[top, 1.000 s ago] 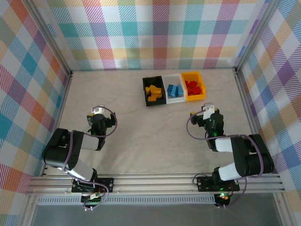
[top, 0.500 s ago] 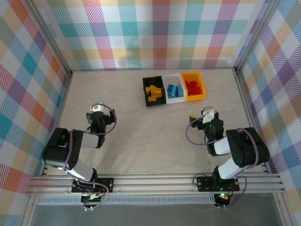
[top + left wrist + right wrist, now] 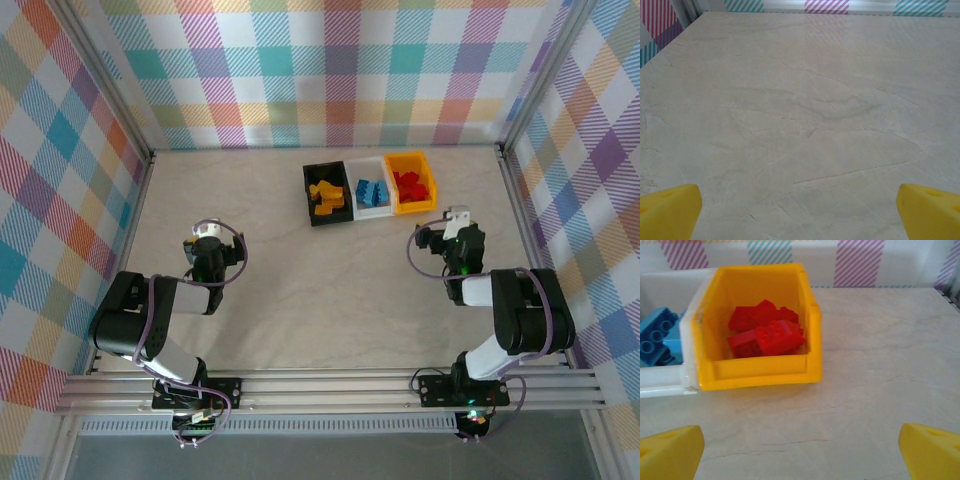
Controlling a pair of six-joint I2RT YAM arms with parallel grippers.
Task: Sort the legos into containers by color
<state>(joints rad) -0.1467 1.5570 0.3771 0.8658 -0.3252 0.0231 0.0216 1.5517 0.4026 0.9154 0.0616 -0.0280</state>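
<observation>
Legos (image 3: 765,335): red in the yellow bin (image 3: 760,372) — blue ones (image 3: 657,340) in the white bin (image 3: 660,387) touching its left.
Left gripper (image 3: 800,215): far left of the yellow bin; jaws wide, empty.
Right gripper (image 3: 800,452): near the yellow bin; jaws wide, empty.

The pale, marble-veined worktop (image 3: 300,290) is carrying three containers sitting in a tight row near its far edge: a black bin (image 3: 309,196) at left, a white bin (image 3: 373,212) in the middle, and a yellow-orange bin (image 3: 416,207) at right.
</observation>
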